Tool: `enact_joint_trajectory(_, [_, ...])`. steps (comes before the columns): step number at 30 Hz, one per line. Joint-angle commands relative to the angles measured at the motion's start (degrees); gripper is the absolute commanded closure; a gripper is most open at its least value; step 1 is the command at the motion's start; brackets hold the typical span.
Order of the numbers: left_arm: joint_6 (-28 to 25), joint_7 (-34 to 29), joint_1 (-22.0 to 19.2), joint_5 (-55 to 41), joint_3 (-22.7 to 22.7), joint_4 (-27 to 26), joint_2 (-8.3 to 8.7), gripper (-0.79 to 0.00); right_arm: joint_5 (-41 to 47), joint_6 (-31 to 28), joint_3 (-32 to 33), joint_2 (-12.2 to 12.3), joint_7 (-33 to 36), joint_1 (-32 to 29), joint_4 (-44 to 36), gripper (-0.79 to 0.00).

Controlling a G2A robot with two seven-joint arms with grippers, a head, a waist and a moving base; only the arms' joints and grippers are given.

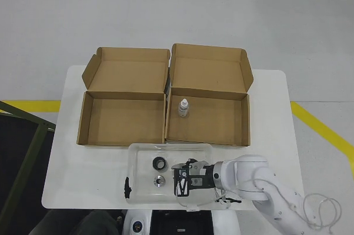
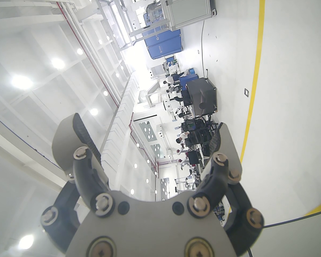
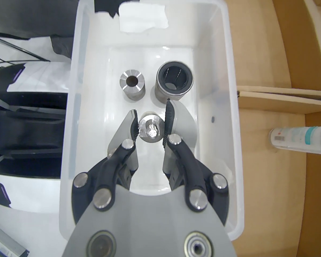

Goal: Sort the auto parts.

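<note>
two metal parts sit in the clear plastic bin [image 3: 224,81] at the near edge of the white surface [image 1: 77,176]: a linear bearing [image 3: 174,81] and a slotted steel bushing [image 3: 132,84] beside it. a round steel part [image 3: 151,132] is held above the bin, clamped between the right gripper [image 3: 151,118] fingers. the left gripper [image 2: 149,124] fingers stand wide apart, holding nothing. behind the bin lie an open left cardboard box [image 1: 124,123] and right cardboard box [image 1: 218,120], the latter with a small white bottle [image 1: 183,107] standing in it

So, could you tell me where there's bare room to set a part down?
Left box: bare throughout. Right box: free except the bottle by its left wall. Clear bin: much bare floor around its two parts, a third in the right pincer.
</note>
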Motion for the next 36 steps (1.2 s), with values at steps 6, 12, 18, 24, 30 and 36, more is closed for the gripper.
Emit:
enact_joint_trajectory(6, [0.0, 0.0, 0.0, 0.0, 0.0, 0.0, 0.0, -0.785, -0.58, -0.73, 2.82, 0.51, -4.39, 0.26, -2.11, 0.0])
enact_joint_trajectory(12, [0.0, 0.0, 0.0, 0.0, 0.0, 0.0, 0.0, -0.785, -0.19, -0.45, 5.3, 0.86, -6.73, 0.87, -3.37, 0.0])
enact_joint_trajectory(18, [0.0, 0.0, 0.0, 0.0, 0.0, 0.0, 0.0, -0.785, 1.16, -0.16, 7.82, 1.25, -8.05, 1.05, -4.34, 0.0])
enact_joint_trajectory(24, [0.0, 0.0, 0.0, 0.0, 0.0, 0.0, 0.0, -0.785, 1.35, -0.29, 9.26, 1.55, -8.15, 1.74, -5.33, 0.0])
enact_joint_trajectory(30, [0.0, 0.0, 0.0, 0.0, 0.0, 0.0, 0.0, -0.785, 1.65, 0.27, 9.34, 1.56, -8.5, 3.43, -4.74, 0.0])
enact_joint_trajectory(36, [0.0, 0.0, 0.0, 0.0, 0.0, 0.0, 0.0, -0.785, 2.5, 1.26, 9.16, 1.42, -9.3, 5.64, -2.37, 0.0])
